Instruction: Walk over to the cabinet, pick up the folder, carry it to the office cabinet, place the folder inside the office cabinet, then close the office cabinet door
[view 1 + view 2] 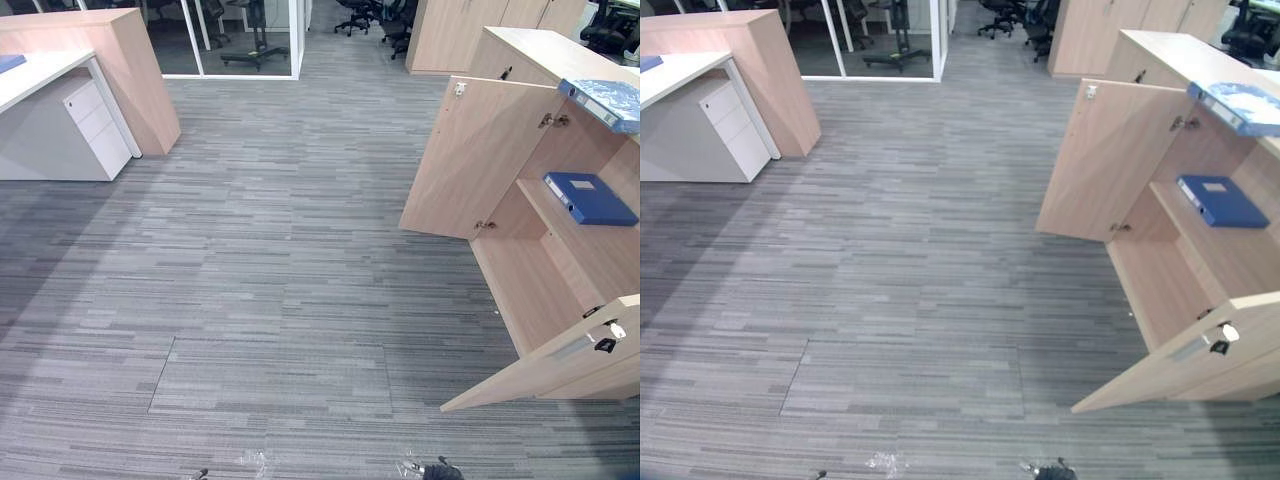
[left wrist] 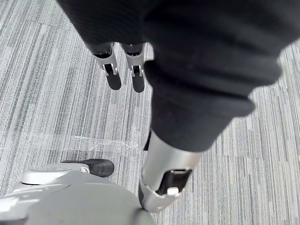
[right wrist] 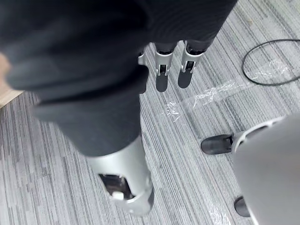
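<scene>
- Two doors of the office cabinet [image 1: 530,280] stand open: far door [image 1: 480,160], near door [image 1: 545,372].
- One blue folder [image 1: 590,198] lies flat on the shelf inside — a second folder [image 1: 608,102] lies on the cabinet top.
- Left hand [image 2: 114,77] and right hand [image 3: 162,75] hang over the grey carpet [image 1: 250,280], fingers straight, holding nothing.

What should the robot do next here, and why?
Probably turn right and step toward the office cabinet: it stands wide open with a blue folder lying inside, and the left hand and right hand hang open and empty over the carpet.
</scene>
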You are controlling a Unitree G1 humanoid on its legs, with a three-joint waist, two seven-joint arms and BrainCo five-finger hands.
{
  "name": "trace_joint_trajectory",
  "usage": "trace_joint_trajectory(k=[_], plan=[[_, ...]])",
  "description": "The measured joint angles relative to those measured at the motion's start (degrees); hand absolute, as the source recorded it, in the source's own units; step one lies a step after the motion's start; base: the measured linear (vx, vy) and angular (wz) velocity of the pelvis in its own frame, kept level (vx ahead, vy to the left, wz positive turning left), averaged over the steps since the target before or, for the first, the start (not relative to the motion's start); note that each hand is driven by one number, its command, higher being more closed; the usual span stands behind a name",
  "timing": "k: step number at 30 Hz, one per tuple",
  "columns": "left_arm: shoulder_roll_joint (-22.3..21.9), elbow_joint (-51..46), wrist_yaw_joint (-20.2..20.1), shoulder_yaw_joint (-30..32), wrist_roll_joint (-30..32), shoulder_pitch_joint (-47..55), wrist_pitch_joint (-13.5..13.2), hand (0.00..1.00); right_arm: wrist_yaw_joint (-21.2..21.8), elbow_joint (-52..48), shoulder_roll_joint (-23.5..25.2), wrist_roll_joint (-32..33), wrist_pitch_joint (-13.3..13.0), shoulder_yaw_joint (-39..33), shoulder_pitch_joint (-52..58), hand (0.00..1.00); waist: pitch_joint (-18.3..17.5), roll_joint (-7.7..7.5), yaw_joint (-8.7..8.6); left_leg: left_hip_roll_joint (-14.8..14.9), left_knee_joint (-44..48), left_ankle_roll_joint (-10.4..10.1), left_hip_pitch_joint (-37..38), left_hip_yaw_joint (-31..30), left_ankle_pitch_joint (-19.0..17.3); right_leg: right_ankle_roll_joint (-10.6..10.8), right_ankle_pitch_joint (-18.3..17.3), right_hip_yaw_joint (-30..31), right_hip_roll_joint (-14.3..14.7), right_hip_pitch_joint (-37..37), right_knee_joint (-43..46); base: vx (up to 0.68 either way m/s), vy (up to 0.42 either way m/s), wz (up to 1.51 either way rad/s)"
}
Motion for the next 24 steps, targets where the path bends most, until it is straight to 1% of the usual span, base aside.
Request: trace_joint_trajectory(k=[4,9,24], plan=[[0.1,0.4,-1.3,-0.1,-1.1,-0.1,-0.5,0.00,0.2,0.3,0.2,0.0,0.0,0.0,-0.5,0.00,0.1,-0.11,-0.04,-0.6,-0.2,0.5,0.0,0.0,0.4,0.3,-0.1,0.0,-0.6,0.0,-0.3,-0.05,0.034,0.02],[0.3,1.0,-2.3,-0.2,-2.9,0.0,-0.7,0.00,0.9,0.3,0.1,0.0,0.0,0.0,-0.5,0.00,0.1,-0.23,-0.05,-0.7,-1.9,0.7,0.6,-0.1,1.4,0.4,-0.1,-0.1,-0.8,-0.2,-0.3,-0.03,0.014,0.00],[0.4,0.9,-2.2,0.0,-1.1,-0.1,-0.7,0.00,1.1,0.3,0.1,0.0,0.0,-0.1,-1.3,0.00,0.3,-0.53,-0.95,-0.9,-2.5,0.7,0.8,-0.6,1.4,0.3,-0.1,-0.5,-0.9,-0.2,-0.3,0.00,0.001,0.00]])
